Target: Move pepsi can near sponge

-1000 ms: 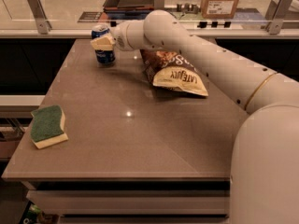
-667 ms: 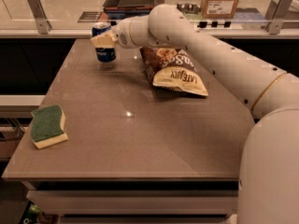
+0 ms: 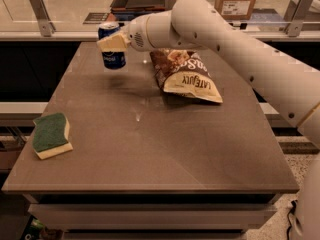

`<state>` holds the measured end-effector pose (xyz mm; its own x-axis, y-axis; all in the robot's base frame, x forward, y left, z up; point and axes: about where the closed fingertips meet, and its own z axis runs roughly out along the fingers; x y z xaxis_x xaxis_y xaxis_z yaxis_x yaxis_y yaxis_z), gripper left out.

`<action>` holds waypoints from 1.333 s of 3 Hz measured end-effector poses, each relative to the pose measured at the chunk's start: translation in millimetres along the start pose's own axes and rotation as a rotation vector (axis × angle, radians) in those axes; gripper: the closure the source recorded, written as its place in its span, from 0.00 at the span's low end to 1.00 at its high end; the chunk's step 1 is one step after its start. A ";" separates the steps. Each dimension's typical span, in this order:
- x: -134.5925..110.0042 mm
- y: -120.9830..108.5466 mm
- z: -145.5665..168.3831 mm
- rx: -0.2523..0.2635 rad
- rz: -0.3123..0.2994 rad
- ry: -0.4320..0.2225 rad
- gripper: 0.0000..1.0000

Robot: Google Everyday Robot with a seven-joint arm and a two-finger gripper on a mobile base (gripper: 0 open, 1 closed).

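1 pepsi can (image 3: 114, 60) gripped w/ claw (image 3: 112, 42), far-left of table (image 3: 165, 149).

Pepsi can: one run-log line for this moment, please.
gripper shut on pepsi can | can held above table, far left | sponge at near-left edge | chip bag right of can

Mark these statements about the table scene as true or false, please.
1. The gripper grips the pepsi can over the far left part of the table. True.
2. The sponge touches the can. False: it lies apart from the can, near the table's front left edge.
3. The chip bag lies to the right of the can in the camera view. True.
4. The sponge lies yellow side up. False: its green side is up.
5. The can lies on its side. False: it is upright.
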<state>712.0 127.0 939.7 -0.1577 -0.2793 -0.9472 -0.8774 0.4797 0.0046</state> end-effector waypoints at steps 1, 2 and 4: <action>-3.5 24.0 -23.8 -0.039 -0.039 0.013 1.00; -5.6 50.8 -41.5 -0.075 -0.081 0.038 1.00; 0.9 114.9 -54.6 -0.129 -0.105 0.117 1.00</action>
<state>586.3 136.4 956.9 -0.1076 -0.4207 -0.9008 -0.9415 0.3342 -0.0436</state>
